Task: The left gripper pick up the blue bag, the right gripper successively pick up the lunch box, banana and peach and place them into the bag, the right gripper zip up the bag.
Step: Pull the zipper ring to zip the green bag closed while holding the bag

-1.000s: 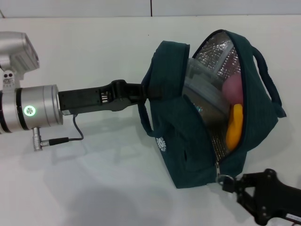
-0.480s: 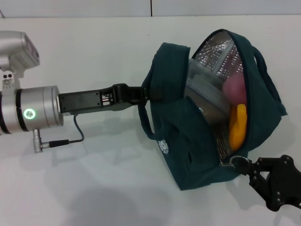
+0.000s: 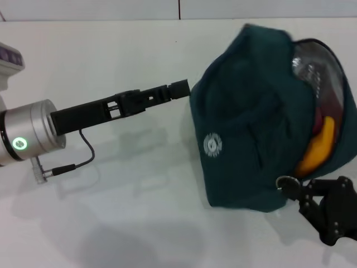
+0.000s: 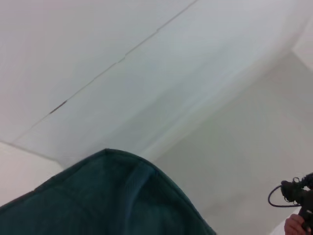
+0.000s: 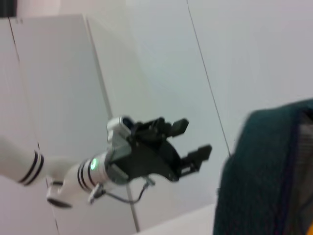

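The blue bag point(image 3: 245, 111) lies tipped on the white table point(image 3: 111, 50), with its logo side up and its mouth facing right. The banana point(image 3: 318, 149) and a sliver of the pink peach point(image 3: 319, 118) show in the opening. The lunch box is hard to tell from the foil lining point(image 3: 312, 67). My left gripper point(image 3: 179, 87) is just left of the bag, not touching it. The right wrist view shows the left gripper point(image 5: 194, 138) open and empty beside the bag point(image 5: 264, 171). My right gripper point(image 3: 298, 192) is shut on the ring zipper pull point(image 3: 284, 182) at the bag's near corner.
The left wrist view shows only a fold of the teal fabric point(image 4: 112, 196), the wall behind it, and a black device with a cable point(image 4: 288, 193) and what looks like a person's hand. A cable point(image 3: 78, 159) hangs from my left arm above the table.
My left gripper has let go of the bag and risen a little. The bag has tipped over and slid right. My right gripper has moved right with the zipper pull.
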{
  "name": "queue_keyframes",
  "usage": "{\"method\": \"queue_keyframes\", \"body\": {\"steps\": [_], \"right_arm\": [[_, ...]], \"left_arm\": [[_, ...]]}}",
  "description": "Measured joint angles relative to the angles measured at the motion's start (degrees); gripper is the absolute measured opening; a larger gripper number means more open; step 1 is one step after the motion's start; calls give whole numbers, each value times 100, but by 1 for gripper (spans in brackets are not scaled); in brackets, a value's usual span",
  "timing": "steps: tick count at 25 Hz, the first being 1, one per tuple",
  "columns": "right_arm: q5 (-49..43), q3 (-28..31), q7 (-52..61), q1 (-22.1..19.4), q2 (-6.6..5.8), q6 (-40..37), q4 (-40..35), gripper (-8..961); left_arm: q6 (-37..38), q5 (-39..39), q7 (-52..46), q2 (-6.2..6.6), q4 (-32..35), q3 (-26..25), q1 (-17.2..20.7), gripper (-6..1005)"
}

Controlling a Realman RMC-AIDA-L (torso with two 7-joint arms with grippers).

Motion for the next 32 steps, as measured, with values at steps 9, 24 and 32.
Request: {"method": "queue_keyframes", "body": {"steps": [9, 24, 32], "right_arm": [[24, 6, 1, 124, 14, -187, -9, 19], [81, 5, 156, 284, 15, -299, -98, 23], [89, 0, 354, 401, 8, -271, -187, 25]], "left_arm": [[56, -85, 548, 9, -194, 4, 83, 577], [79, 950, 3570, -35, -476, 169, 840, 819], [-551, 514, 5657, -92, -1549, 117, 899, 821]]}}
